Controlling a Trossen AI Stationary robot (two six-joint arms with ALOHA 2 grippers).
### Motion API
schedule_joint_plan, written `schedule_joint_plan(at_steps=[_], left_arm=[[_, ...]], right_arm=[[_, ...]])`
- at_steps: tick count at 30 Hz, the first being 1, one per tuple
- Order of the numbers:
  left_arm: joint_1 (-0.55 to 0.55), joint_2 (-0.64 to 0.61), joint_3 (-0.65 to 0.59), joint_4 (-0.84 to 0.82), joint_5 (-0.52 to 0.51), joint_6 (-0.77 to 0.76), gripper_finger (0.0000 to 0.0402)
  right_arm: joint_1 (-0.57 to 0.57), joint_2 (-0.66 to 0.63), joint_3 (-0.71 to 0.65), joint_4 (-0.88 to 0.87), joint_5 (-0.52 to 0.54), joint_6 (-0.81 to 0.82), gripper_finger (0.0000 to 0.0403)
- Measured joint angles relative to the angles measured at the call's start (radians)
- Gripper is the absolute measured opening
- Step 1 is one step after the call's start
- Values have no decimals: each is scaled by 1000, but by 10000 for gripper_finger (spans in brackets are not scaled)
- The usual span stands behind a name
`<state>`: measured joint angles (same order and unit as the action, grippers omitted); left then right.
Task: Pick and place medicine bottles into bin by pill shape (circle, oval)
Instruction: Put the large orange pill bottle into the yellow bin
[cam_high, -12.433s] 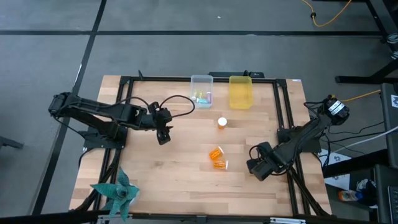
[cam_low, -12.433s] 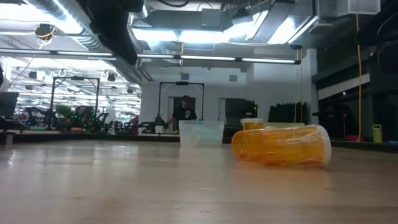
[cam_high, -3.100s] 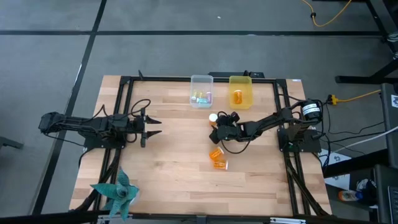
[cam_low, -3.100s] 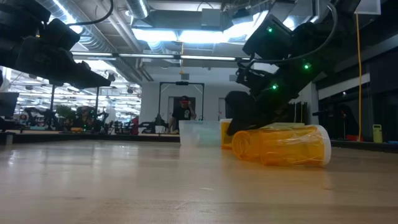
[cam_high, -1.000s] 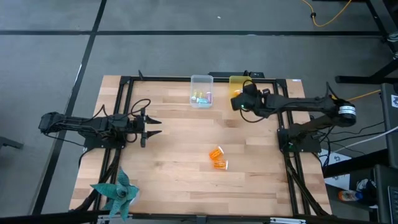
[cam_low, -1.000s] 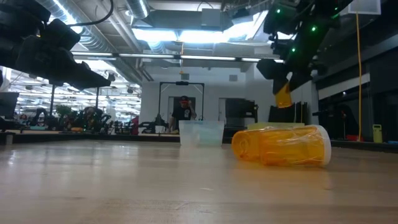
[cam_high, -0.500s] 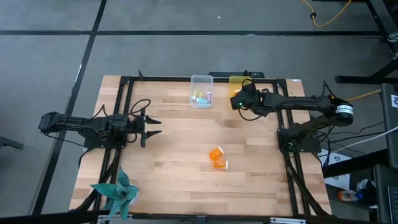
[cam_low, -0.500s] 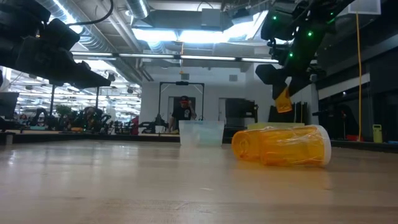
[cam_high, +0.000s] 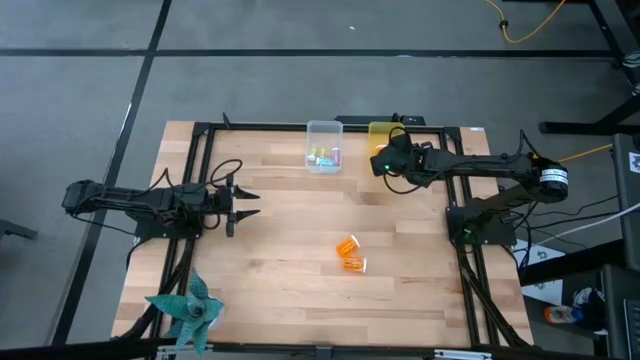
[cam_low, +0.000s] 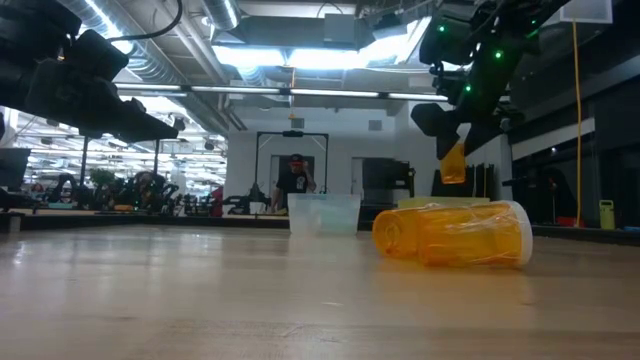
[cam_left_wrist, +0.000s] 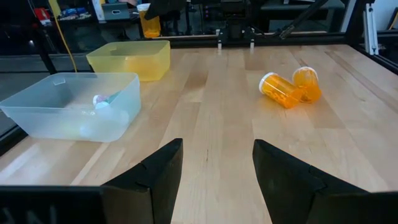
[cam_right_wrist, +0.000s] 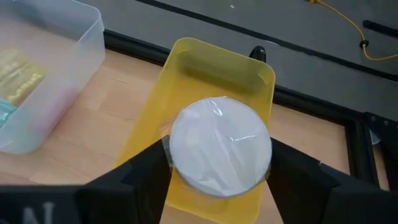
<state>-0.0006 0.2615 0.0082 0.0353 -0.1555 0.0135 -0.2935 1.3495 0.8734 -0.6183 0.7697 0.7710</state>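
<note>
My right gripper (cam_high: 381, 160) hangs over the yellow bin (cam_high: 385, 131) at the table's far edge, shut on an amber medicine bottle with a white cap (cam_right_wrist: 219, 146); the bottle also shows in the low view (cam_low: 453, 161). Two more amber bottles (cam_high: 349, 253) lie on their sides mid-table, touching each other. The clear bin (cam_high: 324, 146) left of the yellow one holds pastel vials. My left gripper (cam_high: 243, 205) is open and empty, low over the table's left part, waiting. My right gripper pinches the amber bottle between its two fingers (cam_right_wrist: 147, 174), on opposite sides of the body just under the white cap (cam_right_wrist: 219, 146). The fingers come from above, pointing down along the bottle. The bottle hangs below them, nearly upright, clear above the yellow bin (cam_right_wrist: 258, 78).
A teal paper pinwheel (cam_high: 186, 310) lies at the near left corner. A black frame (cam_high: 200, 150) runs along the table's left, far and right sides. Bare wood lies between my left gripper and the two lying bottles (cam_left_wrist: 289, 88).
My right gripper has moved from low over the table's right part up to above the yellow bin, now shut on the bottle, which stood on the table before.
</note>
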Motion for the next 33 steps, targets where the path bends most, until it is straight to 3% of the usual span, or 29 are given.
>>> schedule_joint_plan(at_steps=[10,20,27,33], left_arm=[[0,0,0,0,0,0,190],[0,0,0,0,0,0,190],[0,0,0,0,0,-1,190],[0,0,0,0,0,-1,190]], right_arm=[[0,0,0,25,6,-42,287],[0,0,0,24,2,-38,291],[20,0,0,33,-116,-46,291],[171,0,-1,171,-209,-146,291]])
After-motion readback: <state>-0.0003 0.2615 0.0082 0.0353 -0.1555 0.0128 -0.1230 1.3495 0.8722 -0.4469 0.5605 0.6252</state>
